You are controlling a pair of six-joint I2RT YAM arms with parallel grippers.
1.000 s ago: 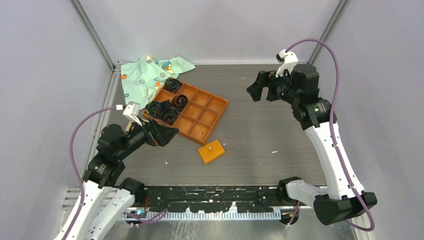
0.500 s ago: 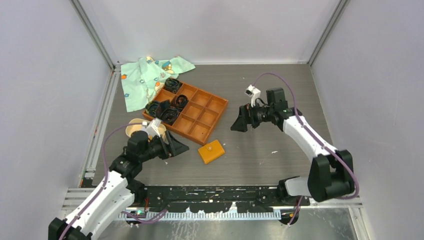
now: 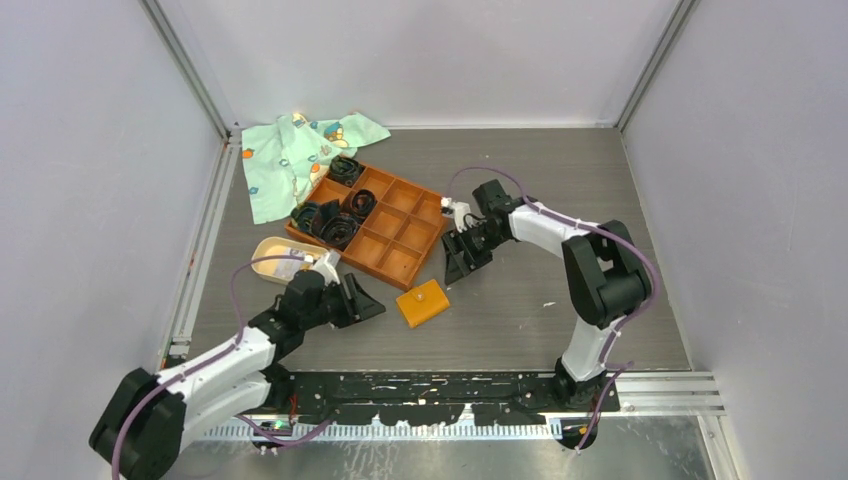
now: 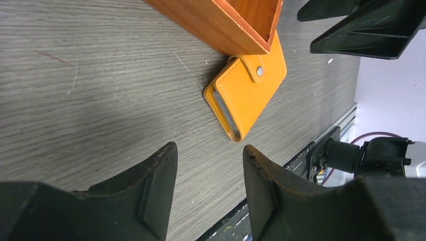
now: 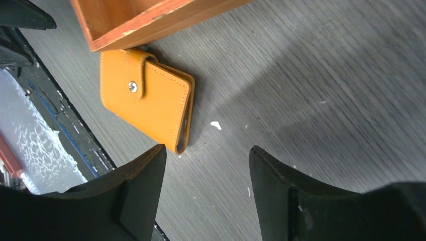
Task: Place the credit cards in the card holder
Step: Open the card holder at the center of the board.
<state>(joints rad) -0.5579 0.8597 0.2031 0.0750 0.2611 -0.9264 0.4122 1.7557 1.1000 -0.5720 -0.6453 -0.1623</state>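
A small beige oval tray lies left of the orange grid tray, just behind my left arm. Credit cards show in the beige tray. The card holder, a square orange wallet (image 3: 422,303), snapped shut, lies at the grid tray's near corner. My left gripper (image 3: 362,301) is low over the table just left of the wallet (image 4: 246,95), open with only bare table between its fingers (image 4: 210,150). My right gripper (image 3: 457,262) hangs just behind and right of the wallet (image 5: 145,100), also open and empty (image 5: 208,150).
The orange grid tray (image 3: 400,262) holds black coiled bands (image 3: 335,225) in its left compartments; its corner (image 4: 221,20) touches the wallet. A patterned green cloth (image 3: 300,150) lies at the back left. Metal rails run along the table's near edge.
Both arms have swung down and inward to either side of the wallet. Both pairs of jaws stand narrower than before. The beige tray, hidden by the left arm earlier, now shows.
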